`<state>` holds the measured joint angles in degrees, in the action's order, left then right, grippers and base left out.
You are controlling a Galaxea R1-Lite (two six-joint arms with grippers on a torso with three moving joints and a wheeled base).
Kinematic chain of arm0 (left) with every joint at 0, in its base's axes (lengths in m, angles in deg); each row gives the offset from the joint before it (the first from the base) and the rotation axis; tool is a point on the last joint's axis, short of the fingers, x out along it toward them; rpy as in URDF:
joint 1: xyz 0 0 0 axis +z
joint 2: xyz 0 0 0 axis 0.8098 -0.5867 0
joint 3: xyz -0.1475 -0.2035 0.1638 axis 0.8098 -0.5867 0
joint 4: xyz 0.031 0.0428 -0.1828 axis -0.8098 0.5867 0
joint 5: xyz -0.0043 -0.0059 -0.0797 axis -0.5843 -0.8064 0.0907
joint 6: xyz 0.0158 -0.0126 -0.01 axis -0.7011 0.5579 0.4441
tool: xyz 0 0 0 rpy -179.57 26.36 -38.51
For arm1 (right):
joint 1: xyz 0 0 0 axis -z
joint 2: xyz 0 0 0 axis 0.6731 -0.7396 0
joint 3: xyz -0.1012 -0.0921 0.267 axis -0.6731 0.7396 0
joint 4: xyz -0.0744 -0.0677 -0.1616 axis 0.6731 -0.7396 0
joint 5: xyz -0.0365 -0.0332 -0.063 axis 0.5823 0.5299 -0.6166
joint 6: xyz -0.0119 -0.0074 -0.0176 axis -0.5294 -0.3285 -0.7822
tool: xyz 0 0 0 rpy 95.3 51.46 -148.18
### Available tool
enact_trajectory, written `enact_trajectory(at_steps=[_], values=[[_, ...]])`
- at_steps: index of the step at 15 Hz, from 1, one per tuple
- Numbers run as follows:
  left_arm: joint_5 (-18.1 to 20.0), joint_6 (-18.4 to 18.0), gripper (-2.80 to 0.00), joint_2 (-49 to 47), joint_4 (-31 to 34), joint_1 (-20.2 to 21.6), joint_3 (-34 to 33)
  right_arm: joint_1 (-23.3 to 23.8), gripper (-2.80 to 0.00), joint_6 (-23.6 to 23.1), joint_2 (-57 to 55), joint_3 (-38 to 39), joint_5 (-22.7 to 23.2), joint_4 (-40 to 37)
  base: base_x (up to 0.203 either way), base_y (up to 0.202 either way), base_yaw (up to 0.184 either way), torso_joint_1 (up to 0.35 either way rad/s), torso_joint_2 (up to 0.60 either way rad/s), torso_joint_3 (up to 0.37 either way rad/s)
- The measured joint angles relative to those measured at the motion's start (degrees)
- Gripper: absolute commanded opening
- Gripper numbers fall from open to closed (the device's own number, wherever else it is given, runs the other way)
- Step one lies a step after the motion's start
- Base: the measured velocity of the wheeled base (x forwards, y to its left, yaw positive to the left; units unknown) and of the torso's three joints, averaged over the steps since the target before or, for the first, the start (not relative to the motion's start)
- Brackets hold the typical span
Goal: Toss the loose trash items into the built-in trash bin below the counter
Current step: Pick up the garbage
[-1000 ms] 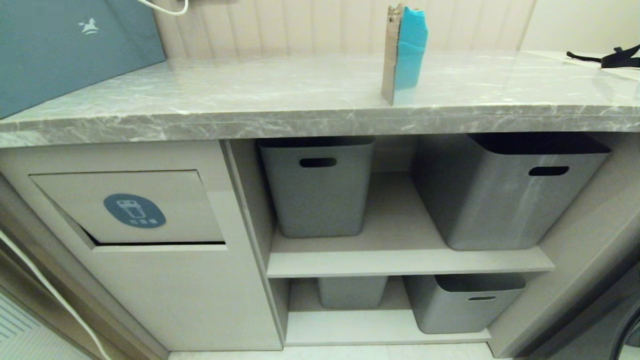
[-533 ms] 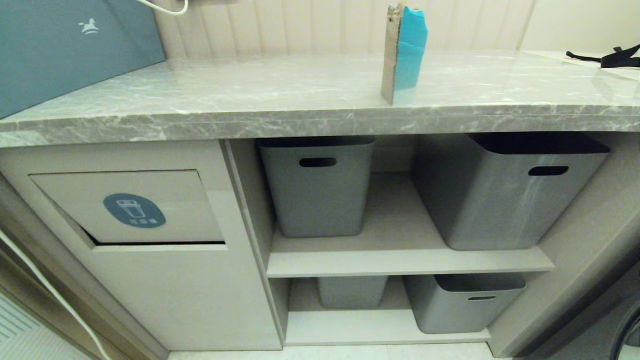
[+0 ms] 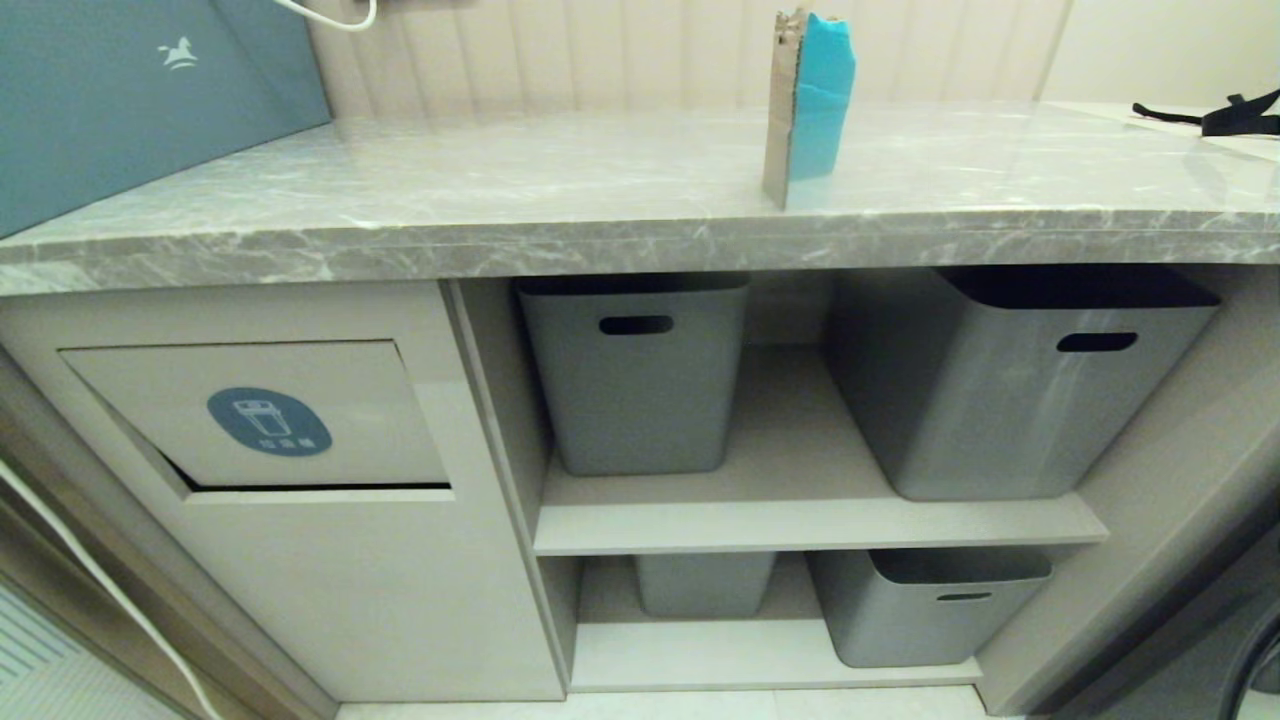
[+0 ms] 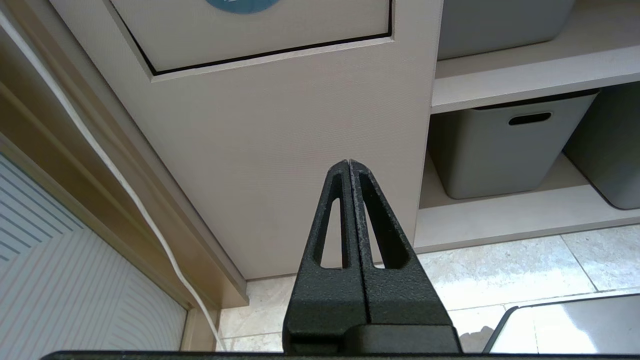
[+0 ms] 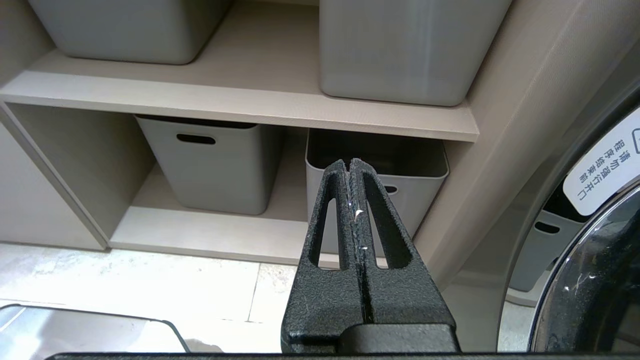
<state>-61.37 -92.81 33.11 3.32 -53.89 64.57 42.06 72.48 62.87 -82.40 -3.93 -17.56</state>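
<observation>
Nothing in the head view has shifted since a second ago: the counter, the cardboard piece and the trash flap all sit where they did, and neither arm appears in that view.

On the grey marble counter point(image 3: 560, 200) one piece of trash shows, a folded teal-and-brown cardboard piece point(image 3: 810, 100). It stands upright on its edge near the counter's front lip, towards the right of middle, propped by its own fold, which leaves its thin top edge open to a pinch from above. No bottle or blister card can be seen in any view. A large blue-grey box point(image 3: 130, 90) leans at the far left of the counter, and a black strap point(image 3: 1225, 115) lies at the far right.

Below the counter on the left is the trash bin point(image 3: 300, 560), a beige cabinet front. Its flap point(image 3: 250, 415), marked with a round blue sticker point(image 3: 268, 421), sits tilted slightly inward, leaving a dark slit along its lower edge. To the right, open shelves hold grey storage tubs point(image 3: 635, 375).

Both arms hang low in front of the cabinet, apparently parked. The left gripper point(image 4: 349, 164) has its fingers pressed together and empty, pointing at the cabinet panel below the flap. The right gripper point(image 5: 350, 162) is likewise pressed together and empty, aimed at the lower shelf tubs point(image 5: 215, 165) beside a round appliance door point(image 5: 590, 270).
</observation>
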Motion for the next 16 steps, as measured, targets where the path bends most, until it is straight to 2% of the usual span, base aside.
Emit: enact_trajectory(at_steps=[3, 7, 16], values=[[0.09, -0.16, -2.80, 0.02, 0.00, 0.02, -0.05, 0.00, -2.80, -0.43, 0.00, 0.00, 0.00, 0.00, 0.000, 0.000, 0.000, 0.007, -0.03, -0.007], [0.96, -1.23, -2.80, 0.02, -0.11, 0.02, -0.07, 0.00, -2.80, -0.45, 0.00, 0.02, 0.00, -0.19, 0.000, 0.000, 0.000, 0.078, -0.24, -0.255], [1.32, -1.71, -2.80, 0.05, -0.37, 0.02, -0.13, 0.00, -2.80, -0.45, 0.00, 0.00, 0.02, -0.01, 0.000, 0.000, 0.000, 0.184, -0.50, -0.293]])
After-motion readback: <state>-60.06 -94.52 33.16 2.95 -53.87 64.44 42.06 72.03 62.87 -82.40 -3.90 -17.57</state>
